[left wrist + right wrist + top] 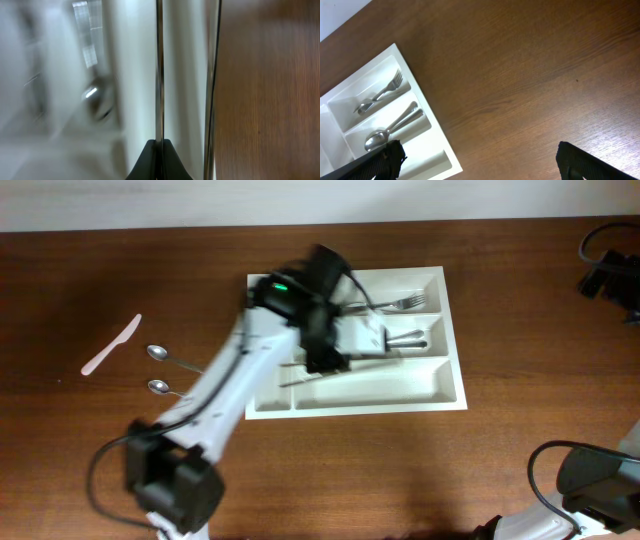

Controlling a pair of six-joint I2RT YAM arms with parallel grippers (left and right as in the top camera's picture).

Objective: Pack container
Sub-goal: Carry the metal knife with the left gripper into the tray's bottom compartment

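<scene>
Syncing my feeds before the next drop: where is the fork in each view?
Overhead: fork in the top compartment.
Left wrist: not visible, picture blurred.
Right wrist: far left, in the upper compartment in view.
Shared landmark: the white tray.

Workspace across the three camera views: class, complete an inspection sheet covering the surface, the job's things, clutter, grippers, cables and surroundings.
Surface: brown wood-grain table.
Job's things: white container holds a fork and a spoon; a loose spoon, a second loose spoon and a white plastic knife lie outside it on the wood.
Clutter: nothing seen.
Grippers: left gripper above the container, shut on a thin metal utensil; right gripper open, holding nothing.
Cables: black cable at the far right edge; second black cable at the near right corner.
Surroundings: pale strip beyond the table's far edge.
</scene>
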